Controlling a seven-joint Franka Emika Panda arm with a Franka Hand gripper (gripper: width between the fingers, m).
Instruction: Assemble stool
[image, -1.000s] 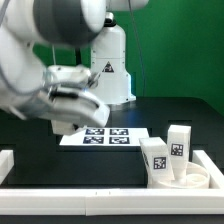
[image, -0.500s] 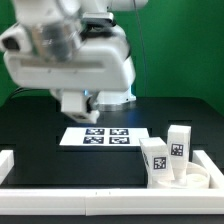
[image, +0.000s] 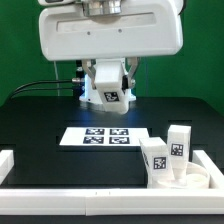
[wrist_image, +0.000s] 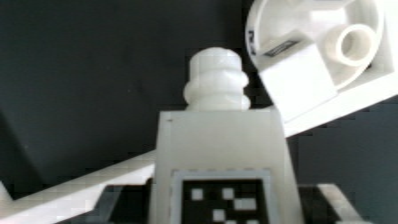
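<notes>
Exterior view: a black table (image: 40, 125) fills the scene, with a green backdrop (image: 200, 60) behind it. White border rails (image: 90, 198) run along the table's near edge and up both sides. At the centre of the table lies the marker board (image: 103, 136), a thin flat white sheet printed with four square black-and-white tags. No brand names or readable words show anywhere; the only printing is those coded square patterns.

From the marker board, the stool parts sit at about 4 o'clock, in the near corner on the exterior view's right. The round seat (image: 196, 177) lies flat there, and one chunky white leg stands upright on it while another leans against its edge, close together, each carrying a square tag.

The robot's large white body fills the upper middle of the picture. Beneath it the gripper (image: 108, 92) holds a third tagged leg above the table, at 12 o'clock from the marker board.

Wrist view: that held leg (wrist_image: 219, 150) fills the centre, its ridged tip pointing away and its tag nearest the camera. The fingers appear to pinch it, though they are barely visible. Beyond it lies the seat's rim (wrist_image: 302, 50).
</notes>
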